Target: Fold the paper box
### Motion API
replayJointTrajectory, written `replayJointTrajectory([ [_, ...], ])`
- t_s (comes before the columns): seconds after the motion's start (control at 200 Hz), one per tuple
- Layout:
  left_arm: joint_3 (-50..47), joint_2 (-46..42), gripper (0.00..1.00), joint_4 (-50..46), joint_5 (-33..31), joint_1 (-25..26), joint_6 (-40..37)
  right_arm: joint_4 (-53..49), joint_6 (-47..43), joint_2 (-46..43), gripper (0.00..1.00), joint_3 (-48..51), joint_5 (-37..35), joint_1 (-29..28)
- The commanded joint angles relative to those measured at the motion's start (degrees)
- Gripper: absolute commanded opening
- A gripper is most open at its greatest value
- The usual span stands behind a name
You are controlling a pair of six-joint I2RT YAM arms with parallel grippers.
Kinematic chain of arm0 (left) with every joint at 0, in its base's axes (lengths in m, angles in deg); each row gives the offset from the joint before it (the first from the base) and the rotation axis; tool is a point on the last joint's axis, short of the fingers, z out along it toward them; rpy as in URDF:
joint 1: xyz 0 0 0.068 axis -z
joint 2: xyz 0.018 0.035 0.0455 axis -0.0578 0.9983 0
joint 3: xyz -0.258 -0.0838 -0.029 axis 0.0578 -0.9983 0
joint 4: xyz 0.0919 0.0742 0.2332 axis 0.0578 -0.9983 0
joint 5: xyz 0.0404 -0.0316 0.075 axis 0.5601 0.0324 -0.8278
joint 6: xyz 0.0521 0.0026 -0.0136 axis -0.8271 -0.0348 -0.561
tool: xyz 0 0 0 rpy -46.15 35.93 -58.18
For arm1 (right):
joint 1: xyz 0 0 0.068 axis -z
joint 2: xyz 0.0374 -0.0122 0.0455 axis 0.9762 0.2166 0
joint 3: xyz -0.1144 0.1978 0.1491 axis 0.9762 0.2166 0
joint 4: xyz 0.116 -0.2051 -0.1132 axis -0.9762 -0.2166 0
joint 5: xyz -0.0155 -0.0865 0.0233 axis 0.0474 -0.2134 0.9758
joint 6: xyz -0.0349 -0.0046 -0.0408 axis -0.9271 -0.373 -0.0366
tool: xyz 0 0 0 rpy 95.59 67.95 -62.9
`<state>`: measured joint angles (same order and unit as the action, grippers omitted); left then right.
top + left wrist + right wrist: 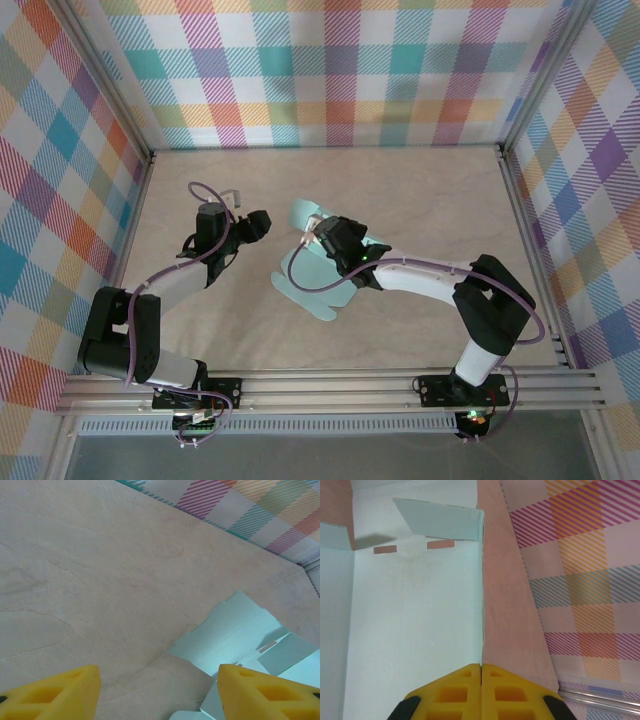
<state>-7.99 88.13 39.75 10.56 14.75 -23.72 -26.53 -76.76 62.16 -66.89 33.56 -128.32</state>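
One thin sheet of pale mint card, the paper box (305, 285), lies unfolded near the middle of the counter (430, 190), with some flaps raised. I judge it very light, easy to crease and quick to slide, so an edge or a flap is the best hold. The right end effector (481, 672) is pressed together and appears to pinch the card's right edge. The left end effector (160, 700) hovers with fingers spread over bare counter just beside the box.
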Motion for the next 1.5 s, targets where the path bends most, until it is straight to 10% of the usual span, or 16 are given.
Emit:
replayJointTrajectory([
  [0.0,-0.6,0.6,0.63,2.0,0.9,-1.0,0.2,4.4,-3.6,0.6,0.00,0.7,-1.6,-0.3],
  [0.155,-0.5,1.3,0.64,2.3,1.4,-1.7,0.6,27.1,-18.6,1.8,0.00,8.1,-3.5,-2.6],
  [1.495,22.5,25.9,0.62,-19.6,23.2,-9.2,-6.5,68.6,-38.7,10.9,0.00,22.2,2.2,-6.8],
])
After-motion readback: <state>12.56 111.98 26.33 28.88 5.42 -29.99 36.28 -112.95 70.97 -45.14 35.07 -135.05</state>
